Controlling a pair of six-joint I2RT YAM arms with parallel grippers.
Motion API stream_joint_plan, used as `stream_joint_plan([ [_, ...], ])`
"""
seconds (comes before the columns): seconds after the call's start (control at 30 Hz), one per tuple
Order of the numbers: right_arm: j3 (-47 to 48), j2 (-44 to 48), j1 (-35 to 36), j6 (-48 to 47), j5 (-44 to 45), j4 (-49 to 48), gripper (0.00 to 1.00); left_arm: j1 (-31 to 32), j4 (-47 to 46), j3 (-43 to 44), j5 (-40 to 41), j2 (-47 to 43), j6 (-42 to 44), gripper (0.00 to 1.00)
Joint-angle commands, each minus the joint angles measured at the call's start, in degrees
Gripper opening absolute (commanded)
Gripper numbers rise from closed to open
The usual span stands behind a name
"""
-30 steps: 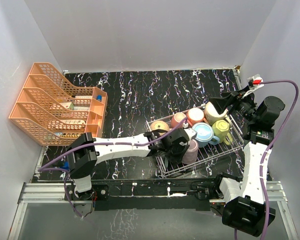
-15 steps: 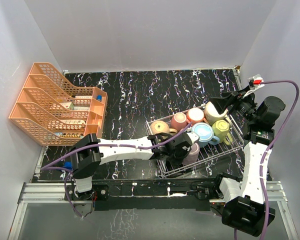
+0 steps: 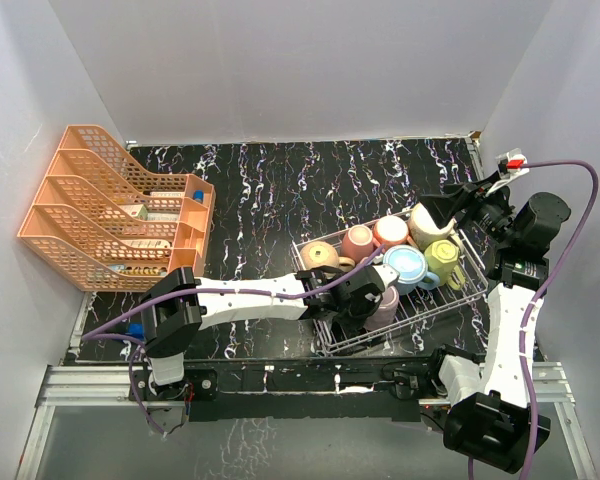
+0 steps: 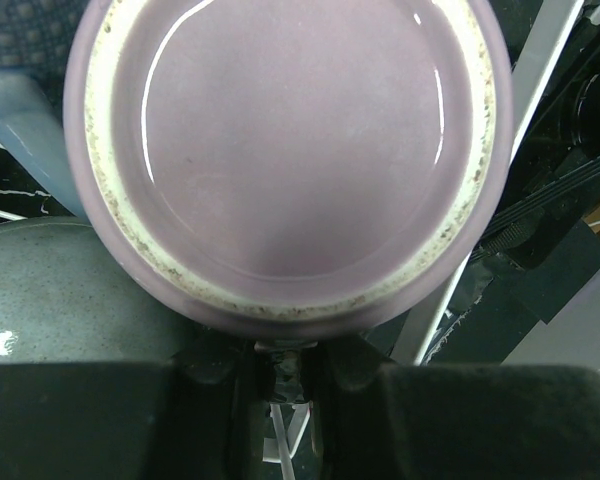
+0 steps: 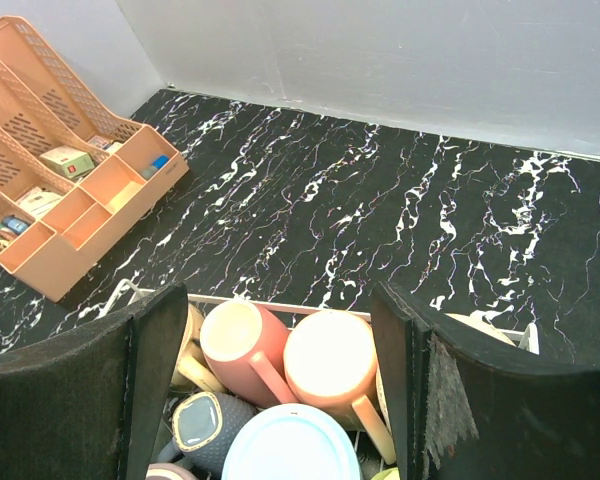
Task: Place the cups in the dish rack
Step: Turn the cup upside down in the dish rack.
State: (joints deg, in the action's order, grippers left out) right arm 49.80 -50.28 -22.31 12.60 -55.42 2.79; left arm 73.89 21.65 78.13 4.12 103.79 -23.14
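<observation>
When looking along the left gripper [image 4: 283, 368], find the jaws drawn almost together, pinched on a narrow mauve piece at the edge of the mauve mug [image 4: 280, 150], apparently its handle. Just beyond, see that mug turned base up, glazed bottom and rough unglazed ring taking up most of the left wrist view. To its left, close against it, find the grey-teal mug [image 4: 60, 290] and a sliver of the blue mug [image 4: 15, 120].

From above, place this gripper low over the near half of the dish rack [image 3: 430, 318], with the mauve mug inside the wire basket close to its front edge. Along the rack's far side, count the tan mug [image 3: 318, 254], pink mug [image 3: 357, 240], peach mug [image 3: 390, 232] and pale yellow mug [image 3: 427, 222] in a row, with the green mug [image 3: 443, 258] just in front, beside the blue one.

Above the rack's far right corner, find the right gripper [image 3: 442, 210] hanging with jaws spread wide and nothing between them.

Farther out on the black marbled table [image 3: 280, 190], see the orange organizer [image 3: 90, 220] at the far left, well apart from the rack.
</observation>
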Motion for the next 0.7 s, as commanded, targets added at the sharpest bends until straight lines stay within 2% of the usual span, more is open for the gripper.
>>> stream_joint_plan([
  [0.0, -0.03, 0.45, -0.46, 0.72, -0.22, -3.56, 0.76, 0.25, -0.99, 0.97, 1.15, -1.75, -0.15, 0.13],
  [0.17, 0.10, 0.37, -0.55, 0.89, -0.34, -3.67, 0.76, 0.31, -0.85, 1.06, 0.98, -1.82, -0.46, 0.18],
  [0.67, 1.78, 0.12, -0.55, -1.54, -3.67, -1.33, 0.76, 0.24, -0.20, 3.28, 0.61, -5.80, -2.04, 0.50],
])
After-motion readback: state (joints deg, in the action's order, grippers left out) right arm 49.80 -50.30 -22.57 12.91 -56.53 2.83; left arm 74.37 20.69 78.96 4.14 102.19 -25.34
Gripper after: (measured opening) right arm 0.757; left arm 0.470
